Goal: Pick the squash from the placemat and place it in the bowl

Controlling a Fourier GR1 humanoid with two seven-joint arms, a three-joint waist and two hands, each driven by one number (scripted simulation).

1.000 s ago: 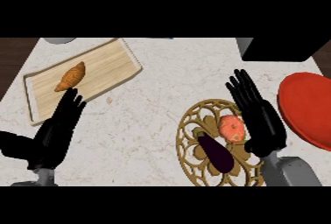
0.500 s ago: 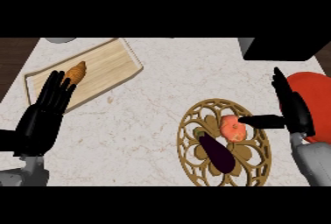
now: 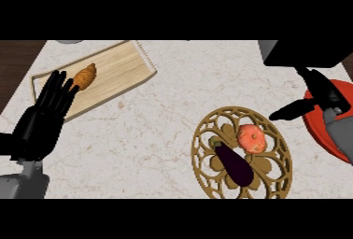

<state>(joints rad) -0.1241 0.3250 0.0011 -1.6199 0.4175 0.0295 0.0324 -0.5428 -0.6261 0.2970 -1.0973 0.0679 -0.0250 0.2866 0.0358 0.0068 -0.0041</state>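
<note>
The squash [image 3: 251,138], round and orange-pink, lies on the brown lattice placemat [image 3: 204,140] at lower right, next to a dark purple eggplant [image 3: 234,164]. The red bowl [image 3: 342,89] sits at the right edge, partly hidden by my right arm. My right hand [image 3: 324,95] is over the bowl, open, fingers straight and pointing up, thumb stretched left toward the placemat. It is apart from the squash and holds nothing. My left hand [image 3: 38,128] is open at the left edge, fingers up, its tips over a cutting board.
A wooden cutting board [image 3: 121,70] at upper left carries a croissant [image 3: 85,76]. A black box [image 3: 303,52] stands at the top right, just above my right hand. Dark wood [image 3: 17,60] borders the counter on the left.
My right hand has moved from above the placemat to the right, over the red bowl. My left hand has shifted left and up toward the cutting board. The squash stays on the placemat.
</note>
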